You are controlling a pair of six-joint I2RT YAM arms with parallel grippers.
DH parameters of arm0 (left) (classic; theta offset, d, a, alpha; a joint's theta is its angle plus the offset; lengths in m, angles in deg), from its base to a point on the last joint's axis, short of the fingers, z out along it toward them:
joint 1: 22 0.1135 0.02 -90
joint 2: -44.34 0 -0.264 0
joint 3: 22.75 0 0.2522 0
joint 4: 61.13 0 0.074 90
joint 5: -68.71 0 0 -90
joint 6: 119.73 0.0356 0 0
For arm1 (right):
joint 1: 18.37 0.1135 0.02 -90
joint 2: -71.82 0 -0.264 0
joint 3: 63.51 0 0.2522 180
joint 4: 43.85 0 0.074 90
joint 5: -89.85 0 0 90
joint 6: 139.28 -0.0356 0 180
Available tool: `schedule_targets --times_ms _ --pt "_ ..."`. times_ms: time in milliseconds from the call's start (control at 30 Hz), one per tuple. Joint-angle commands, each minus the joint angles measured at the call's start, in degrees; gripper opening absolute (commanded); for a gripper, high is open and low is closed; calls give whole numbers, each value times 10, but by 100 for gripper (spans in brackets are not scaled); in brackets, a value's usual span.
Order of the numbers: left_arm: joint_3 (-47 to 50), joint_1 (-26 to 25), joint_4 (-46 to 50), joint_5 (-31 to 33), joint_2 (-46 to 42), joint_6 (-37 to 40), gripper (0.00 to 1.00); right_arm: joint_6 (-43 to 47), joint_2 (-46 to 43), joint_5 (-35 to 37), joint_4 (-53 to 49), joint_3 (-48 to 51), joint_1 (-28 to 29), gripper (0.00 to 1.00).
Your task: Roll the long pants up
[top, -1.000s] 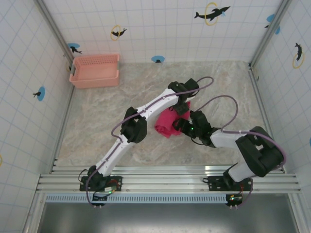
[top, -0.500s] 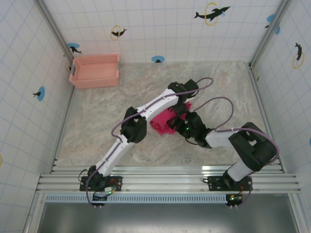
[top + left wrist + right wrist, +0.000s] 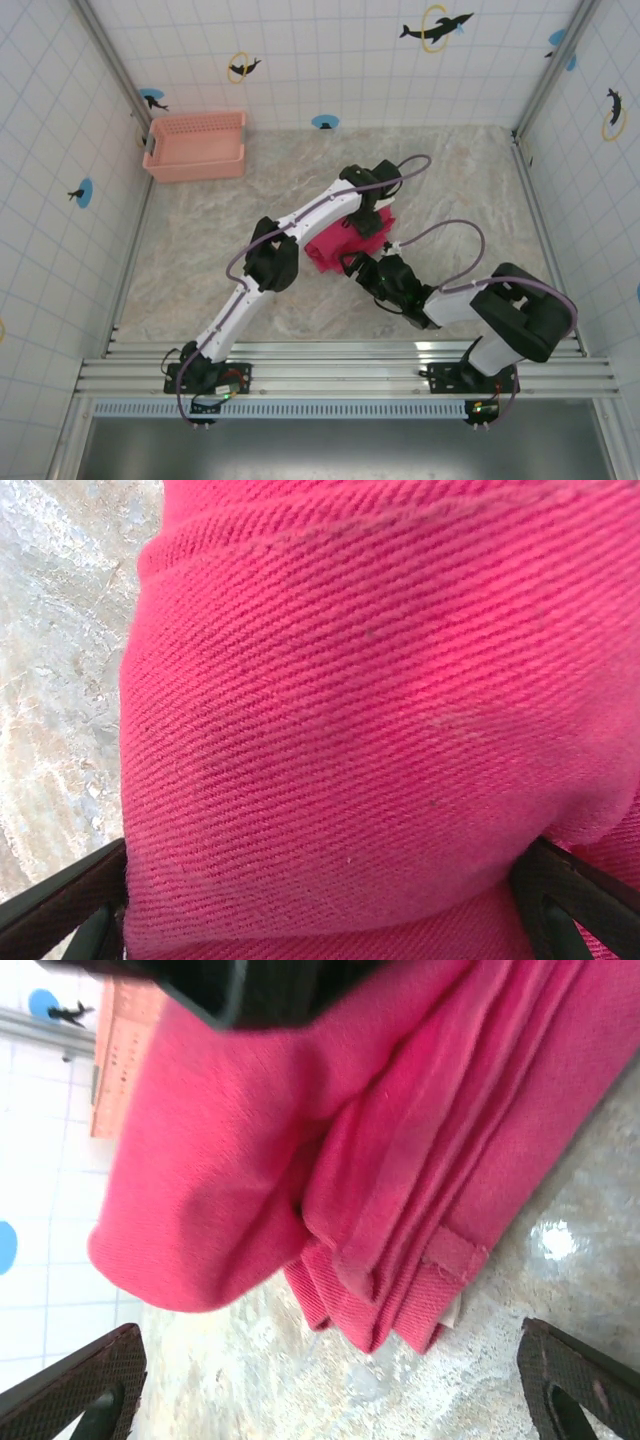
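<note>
Top external: long pants (image 3: 326,252) lie bundled at the centre of the table (image 3: 200,265), long axis near-left to far-right. Left gripper (image 3: 320,880) spread, straddling the cloth; right gripper (image 3: 330,1365) spread, empty.

The long pants (image 3: 330,248) lie near the middle of the table (image 3: 200,265). The basket (image 3: 195,145) stands well apart at their ten o'clock, in the far-left corner. The left gripper (image 3: 374,222) sits over the pants' two o'clock edge, and the right gripper (image 3: 350,262) is just beside them at five o'clock.
</note>
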Motion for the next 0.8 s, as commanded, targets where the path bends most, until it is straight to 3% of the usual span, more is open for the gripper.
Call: schedule_targets --times_ms 0,167,433,467,533,633,767 --pt "51 8 107 -22 74 3 97 21 -20 59 -8 -9 2 98" --pt "51 13 108 -33 74 0 97 18 48 25 20 -53 -20 98" --pt "66 12 108 -56 71 -1 97 -104 268 6 185 -113 -24 100" --pt "72 13 109 -63 70 -1 97 -115 295 12 212 -118 -23 96" --pt "86 12 107 -72 66 -3 97 -138 329 22 240 -125 -20 79" --pt "117 14 95 -107 54 -8 97 -146 360 33 268 -136 -19 42" --pt "132 26 76 -153 26 -23 97 -144 367 47 263 -137 -18 24"
